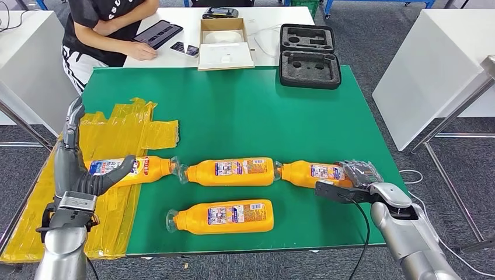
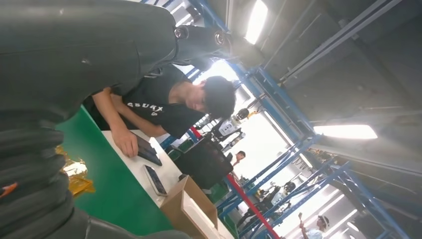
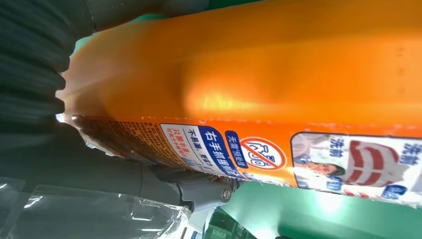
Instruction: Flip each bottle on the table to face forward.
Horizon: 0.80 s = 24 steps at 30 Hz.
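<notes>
Four orange bottles lie on their sides on the green table (image 1: 233, 105). The left bottle (image 1: 149, 170) rests partly on yellow plastic, and my left hand (image 1: 73, 166) stands over its base end with fingers stretched up and thumb across its label, holding nothing. The middle bottle (image 1: 233, 171) and the front bottle (image 1: 225, 217) lie free with printed labels up. My right hand (image 1: 357, 177) grips the base end of the right bottle (image 1: 312, 173). In the right wrist view this bottle (image 3: 278, 74) is close up, label edge showing, with my fingers (image 3: 189, 186) under it.
A crumpled yellow plastic sheet (image 1: 125, 131) covers the table's left side. A black foam case (image 1: 309, 55) sits at the far edge. Beyond it, a person (image 1: 105, 29) sits at a white table with a tablet (image 1: 157, 34) and a cardboard box (image 1: 225, 44).
</notes>
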{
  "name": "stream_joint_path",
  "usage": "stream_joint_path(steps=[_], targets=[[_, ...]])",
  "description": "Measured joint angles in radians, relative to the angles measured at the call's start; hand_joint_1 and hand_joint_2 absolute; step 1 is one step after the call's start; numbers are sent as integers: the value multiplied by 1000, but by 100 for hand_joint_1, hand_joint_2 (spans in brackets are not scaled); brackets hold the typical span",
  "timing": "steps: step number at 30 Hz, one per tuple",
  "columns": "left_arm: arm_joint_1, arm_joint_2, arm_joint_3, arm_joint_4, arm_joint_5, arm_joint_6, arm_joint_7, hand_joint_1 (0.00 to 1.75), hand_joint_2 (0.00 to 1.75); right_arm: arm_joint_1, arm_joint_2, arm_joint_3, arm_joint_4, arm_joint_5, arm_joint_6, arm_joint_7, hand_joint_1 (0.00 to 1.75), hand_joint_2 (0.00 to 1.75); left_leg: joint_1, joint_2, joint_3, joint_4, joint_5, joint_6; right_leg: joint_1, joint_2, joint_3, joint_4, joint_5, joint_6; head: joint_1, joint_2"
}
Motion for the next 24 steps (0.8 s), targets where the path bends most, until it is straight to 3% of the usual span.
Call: stream_joint_path(steps=[11,15,19,24], targets=[[0,0,0,23,3,-2,0,0,175,2,-2,-4,0,-44,-5,2,175,175,0,0,0,0,0,0,0,0,0,0,-1,0,0,0],[1,-1,1,25,3,-5,1,0,175,28,9,-31,-23,-88,-47,27,175,175,0,-1,-1,0,0,0,0,-1,0,0,-1,1,0,0],[8,-8,6,25,-9,-15,13,0,175,90,61,-113,-99,-149,-123,83,175,175,0,-3,-4,0,0,0,0,-1,-2,0,-1,1,0,0],[26,-16,10,24,-36,-23,29,0,175,154,170,-255,-250,-205,-235,100,175,175,0,-2,-6,0,0,0,0,-2,-5,1,-1,1,0,0]])
